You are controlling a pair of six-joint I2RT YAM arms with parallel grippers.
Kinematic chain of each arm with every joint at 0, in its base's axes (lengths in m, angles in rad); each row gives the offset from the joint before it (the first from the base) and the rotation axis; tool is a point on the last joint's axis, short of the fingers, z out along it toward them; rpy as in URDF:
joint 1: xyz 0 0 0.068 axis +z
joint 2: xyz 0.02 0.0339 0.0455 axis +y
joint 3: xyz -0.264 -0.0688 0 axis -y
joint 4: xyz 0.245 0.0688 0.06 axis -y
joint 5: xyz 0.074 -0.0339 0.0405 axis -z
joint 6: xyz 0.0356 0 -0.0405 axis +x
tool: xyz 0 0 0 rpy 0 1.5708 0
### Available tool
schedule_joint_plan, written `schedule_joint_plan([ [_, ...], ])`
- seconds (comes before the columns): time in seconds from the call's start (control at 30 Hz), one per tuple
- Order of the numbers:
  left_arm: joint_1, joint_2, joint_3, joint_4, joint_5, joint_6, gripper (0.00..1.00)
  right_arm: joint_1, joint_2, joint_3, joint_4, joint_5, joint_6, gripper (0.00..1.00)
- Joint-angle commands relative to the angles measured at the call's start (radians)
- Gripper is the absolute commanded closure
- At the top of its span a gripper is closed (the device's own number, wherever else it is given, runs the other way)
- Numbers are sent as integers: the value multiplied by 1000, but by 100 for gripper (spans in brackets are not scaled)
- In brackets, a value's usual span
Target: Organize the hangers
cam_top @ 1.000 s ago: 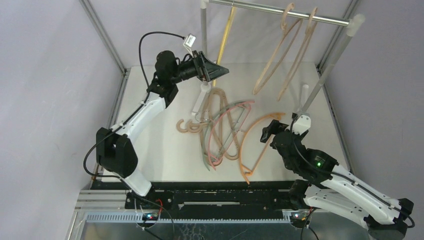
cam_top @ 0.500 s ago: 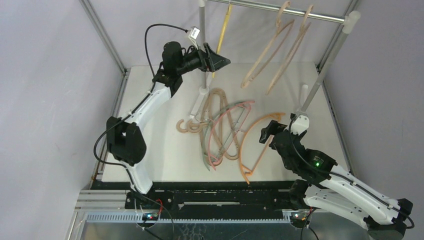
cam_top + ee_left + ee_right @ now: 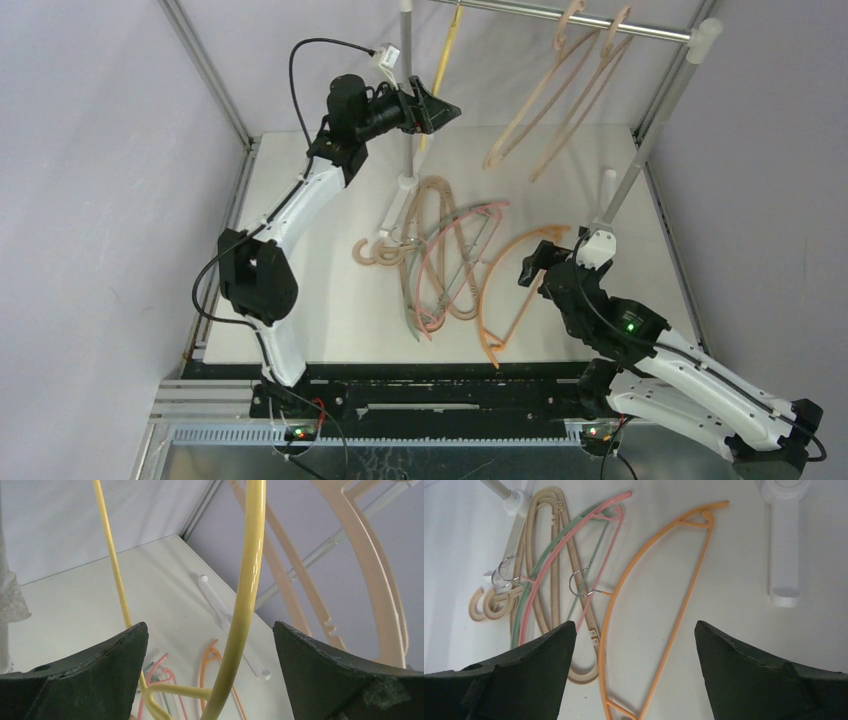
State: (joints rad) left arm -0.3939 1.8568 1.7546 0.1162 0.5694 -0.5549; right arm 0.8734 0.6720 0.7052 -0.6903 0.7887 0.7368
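A yellow hanger (image 3: 447,60) hangs from the silver rail (image 3: 570,15). Its thick curved arm runs between the jaws of my left gripper (image 3: 440,108) (image 3: 210,630), which is open and not touching it. Two beige hangers (image 3: 545,100) hang farther right on the rail. On the table lies a pile of beige (image 3: 425,215), pink (image 3: 450,260) and green (image 3: 410,300) hangers, with an orange hanger (image 3: 510,290) (image 3: 690,587) beside it. My right gripper (image 3: 530,270) (image 3: 634,630) hovers open above the orange hanger, holding nothing.
The rail's white feet (image 3: 400,195) (image 3: 603,190) (image 3: 784,555) rest on the table, and its posts rise at the left and right of the pile. Metal frame posts and grey walls close in the table's sides.
My left arm has moved toward the rail, bringing the open jaws around the hanging yellow hanger. The beige hangers on the rail have swung a little. The right arm has barely moved.
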Motion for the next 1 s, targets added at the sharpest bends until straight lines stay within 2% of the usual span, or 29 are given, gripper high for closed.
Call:
schedule_joint_plan([
  [0.0, 9, -55, 36, 59, -18, 44, 1, -11, 16, -4, 57, -18, -29, 4],
  [0.23, 16, -32, 121, 94, 15, -4, 0, -13, 39, -5, 64, -28, -30, 4],
  [0.47, 28, -44, 147, 58, 1, 23, 1, -20, 46, -5, 76, -35, -46, 4],
  [0.73, 56, -119, 47, 9, -55, 111, 1, -25, 47, -5, 84, -42, -56, 3],
  [0.97, 133, -224, -94, 96, -38, 67, 1, -27, 50, -18, 92, -47, -48, 0],
])
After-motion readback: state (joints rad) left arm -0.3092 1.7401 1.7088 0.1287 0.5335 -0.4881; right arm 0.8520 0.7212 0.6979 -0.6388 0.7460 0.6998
